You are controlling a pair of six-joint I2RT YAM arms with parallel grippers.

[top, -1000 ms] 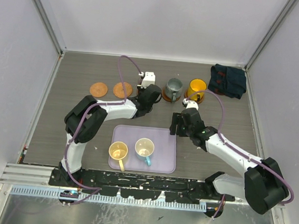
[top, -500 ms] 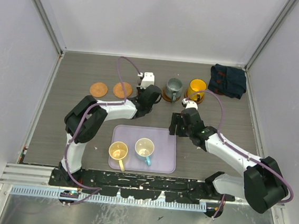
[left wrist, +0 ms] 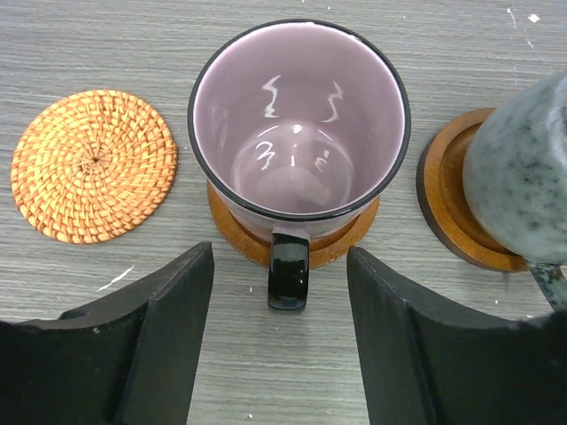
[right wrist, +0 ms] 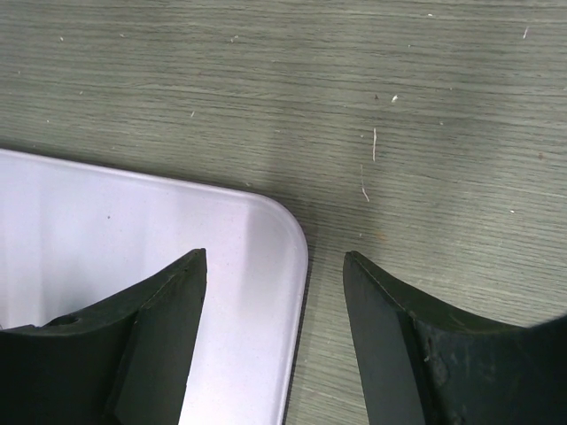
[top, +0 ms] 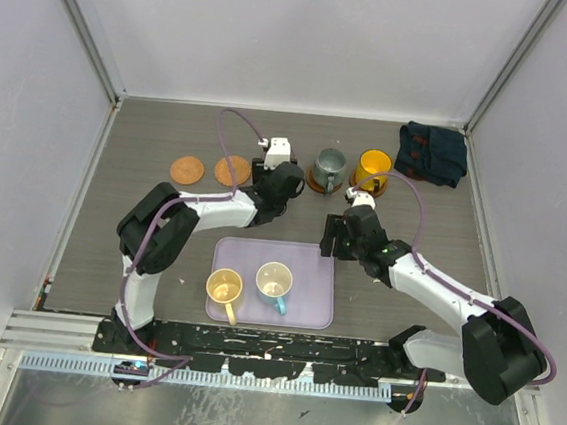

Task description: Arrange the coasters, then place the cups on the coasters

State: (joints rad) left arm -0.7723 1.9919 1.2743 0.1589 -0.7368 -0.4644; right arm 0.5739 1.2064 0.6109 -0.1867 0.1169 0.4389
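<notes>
Grey table point(top: 171, 131) with coasters point(top: 186, 170), tray point(top: 311, 296), cloth point(top: 432, 152)

The row along the tabletop's far edge is tight. The purple cup point(left wrist: 299, 124) and the grey-green cup point(left wrist: 523, 177) stand just beside each other, leaving only a narrow slot. The purple cup's handle sits between the left gripper's point(left wrist: 279, 266) spread fingers, clear of both. To its left the woven coaster point(left wrist: 93, 166) lies flat, with room above it. The yellow-orange cup point(top: 373, 167) and the dark cloth point(top: 432, 152) crowd the far right corner. Near the near edge, the cream-yellow cup point(top: 224, 287) and the white cup point(top: 274, 283) stand close together on the tray point(top: 310, 301). Bare wood lies open toward the left edge.
</notes>
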